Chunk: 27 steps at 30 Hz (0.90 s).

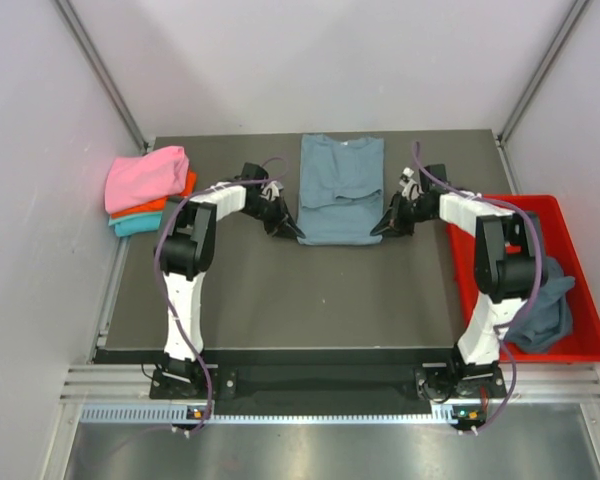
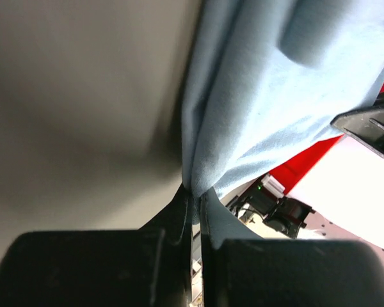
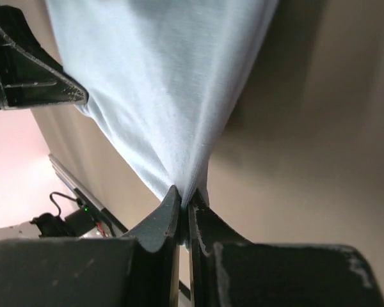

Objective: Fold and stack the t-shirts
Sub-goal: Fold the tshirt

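From my remote seat the dark worktop [image 1: 280,300] fills most of the overhead view, with pale walls close on both sides and at the far end. Its near half, toward 6 o'clock, shows bare surface between the two arm bases.

The red tray [image 1: 583,345] sits at 4 o'clock by the right edge, just beside the right arm.

The blue-grey t-shirt [image 1: 340,185] lies at 12 o'clock, collar toward the far edge and near it, sleeves tucked in. A pale patch at the collar is too small for me to read.

At 10 o'clock, on the left edge, is the stack of folded shirts [image 1: 148,185]: pink on top, then orange, then teal.

A crumpled blue-grey shirt [image 1: 543,312] lies in the tray's near end.

The left end effector [image 1: 292,233] is pinched closed on the shirt's near-left corner, and its wrist view shows cloth running up from between the fingers. The right end effector [image 1: 380,228] is likewise clamped on the near-right corner.
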Each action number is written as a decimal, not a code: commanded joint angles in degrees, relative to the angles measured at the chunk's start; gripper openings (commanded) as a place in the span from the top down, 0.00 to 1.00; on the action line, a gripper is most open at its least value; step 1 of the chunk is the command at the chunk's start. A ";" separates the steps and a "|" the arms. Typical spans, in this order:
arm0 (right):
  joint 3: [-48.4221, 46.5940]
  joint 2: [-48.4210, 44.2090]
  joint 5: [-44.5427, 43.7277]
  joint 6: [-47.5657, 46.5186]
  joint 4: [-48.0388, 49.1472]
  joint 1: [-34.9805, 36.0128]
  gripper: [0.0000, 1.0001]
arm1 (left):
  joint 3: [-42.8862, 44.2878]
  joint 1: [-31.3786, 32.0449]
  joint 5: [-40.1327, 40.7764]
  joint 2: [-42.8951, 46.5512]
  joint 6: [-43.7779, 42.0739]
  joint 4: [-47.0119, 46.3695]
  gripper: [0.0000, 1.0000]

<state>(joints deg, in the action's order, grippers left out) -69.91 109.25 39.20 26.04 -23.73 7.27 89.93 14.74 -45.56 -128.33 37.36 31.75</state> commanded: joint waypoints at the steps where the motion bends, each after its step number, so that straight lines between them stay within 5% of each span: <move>1: 2.32 -7.38 1.05 -0.20 -0.79 0.03 1.00 | -1.16 0.02 -0.58 8.00 -1.50 -0.20 1.00; 11: 12.25 -14.41 -0.61 -1.69 -1.49 -0.06 1.00 | -8.71 1.08 -0.85 15.04 -1.15 -1.86 1.00; 12: 12.51 -14.59 -1.14 -1.87 -2.46 -0.15 0.91 | -9.68 1.69 -1.11 15.30 -0.89 -1.86 1.00; 13: 14.00 -15.55 -2.71 -1.96 -3.34 -0.67 0.69 | -11.95 2.91 -1.98 15.48 -0.19 -2.21 0.99; 14: 14.01 -15.56 -2.73 -1.96 -3.34 -0.76 0.61 | -11.97 2.92 -1.99 15.57 -0.19 -2.30 0.99; 16: 14.89 -16.52 -3.69 -2.05 -4.39 -0.85 0.50 | -12.93 3.80 -2.60 15.57 0.08 -2.13 0.86; 20: 16.38 -18.98 -3.34 -1.96 -5.98 -0.85 0.36 | -14.51 4.24 -1.99 17.49 -0.01 -0.64 0.30; 27: 23.41 -22.15 -2.11 0.58 -3.44 -0.76 0.36 | -19.35 4.24 0.65 20.05 -1.24 0.25 0.20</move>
<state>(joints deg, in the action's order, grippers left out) -48.49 89.17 36.45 25.34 -28.10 6.59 72.38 18.96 -45.58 -111.63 37.28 31.59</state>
